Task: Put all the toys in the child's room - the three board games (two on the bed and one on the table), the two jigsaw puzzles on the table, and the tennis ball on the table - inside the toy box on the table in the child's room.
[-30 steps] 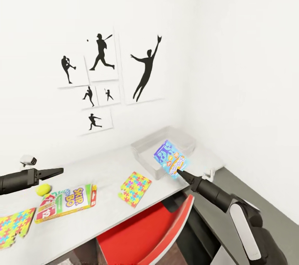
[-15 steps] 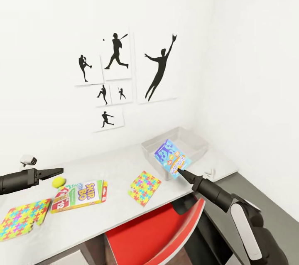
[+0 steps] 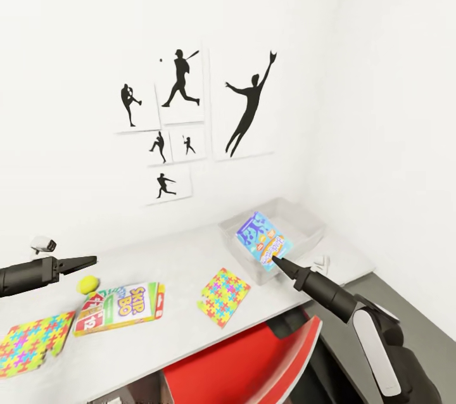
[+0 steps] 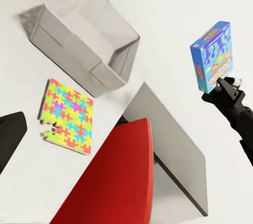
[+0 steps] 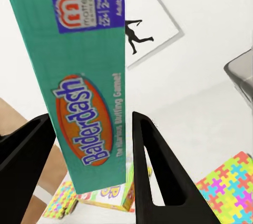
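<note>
- Your right claw is clamped on the bottom edge of the blue board game, 1 finger on each side of the box; the box stands upright out of the claw, lettered "Balderdash".
- That box hangs well clear of the toy box, on the near side of it, not yet inside it, and is not touching the surface.
- Your left claw hovers over the left part of the surface with nothing in it; you cannot tell how wide its fingers are parted.
- Just beyond and below that claw lies the tennis ball, with the "SKIP-BO" board game beside it.
- 1 jigsaw puzzle lies flat at the left near edge, the other jigsaw puzzle between the SKIP-BO box and the toy box.
- A red chair is tucked under the near edge.
- On the far wall hang 6 silhouette pictures.
</note>
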Controlling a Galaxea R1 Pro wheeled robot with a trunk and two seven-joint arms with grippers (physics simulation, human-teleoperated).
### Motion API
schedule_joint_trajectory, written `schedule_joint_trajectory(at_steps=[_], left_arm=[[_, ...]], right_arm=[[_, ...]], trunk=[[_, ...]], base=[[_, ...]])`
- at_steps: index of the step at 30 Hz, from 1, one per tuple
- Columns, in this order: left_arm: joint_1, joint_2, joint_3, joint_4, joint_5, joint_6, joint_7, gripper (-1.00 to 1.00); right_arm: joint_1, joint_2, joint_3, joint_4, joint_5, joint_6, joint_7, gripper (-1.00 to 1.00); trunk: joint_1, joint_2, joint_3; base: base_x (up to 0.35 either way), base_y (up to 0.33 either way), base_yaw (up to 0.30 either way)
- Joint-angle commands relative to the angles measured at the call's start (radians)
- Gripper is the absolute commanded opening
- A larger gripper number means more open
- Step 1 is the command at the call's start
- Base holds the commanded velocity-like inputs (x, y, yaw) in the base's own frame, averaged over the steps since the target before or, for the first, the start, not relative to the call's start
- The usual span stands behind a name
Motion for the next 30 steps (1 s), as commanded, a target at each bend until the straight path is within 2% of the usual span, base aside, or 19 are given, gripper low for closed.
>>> schedule_joint_trajectory(at_steps=[1, 14, 21, 30], left_arm=[[-0.001, 0.000, 0.000, 0.000, -0.001, 0.011, -0.005, 1.00], [-0.001, 0.000, -0.001, 0.000, -0.001, 0.010, -0.005, 1.00], [-0.001, 0.000, -0.001, 0.000, -0.001, 0.009, -0.005, 1.00], [-0.001, 0.000, -0.001, 0.000, -0.001, 0.010, -0.005, 1.00]], right_arm=[[-0.001, 0.001, 0.000, -0.004, -0.006, 0.007, 0.000, -1.00], [-0.001, 0.002, 0.006, -0.009, -0.004, 0.009, -0.001, -1.00], [-0.001, 0.000, 0.005, -0.009, -0.005, 0.008, 0.000, -1.00], [-0.001, -0.001, 0.003, -0.010, -0.005, 0.008, 0.001, -1.00]], trunk=[[0.001, -0.002, -0.002], [0.001, -0.002, -0.001], [0.001, -0.002, -0.001], [0.001, -0.002, -0.001]], base=[[0.005, 0.000, 0.236], [0.019, -0.001, 0.262], [0.217, -0.016, 0.036], [0.106, -0.063, 0.058]])
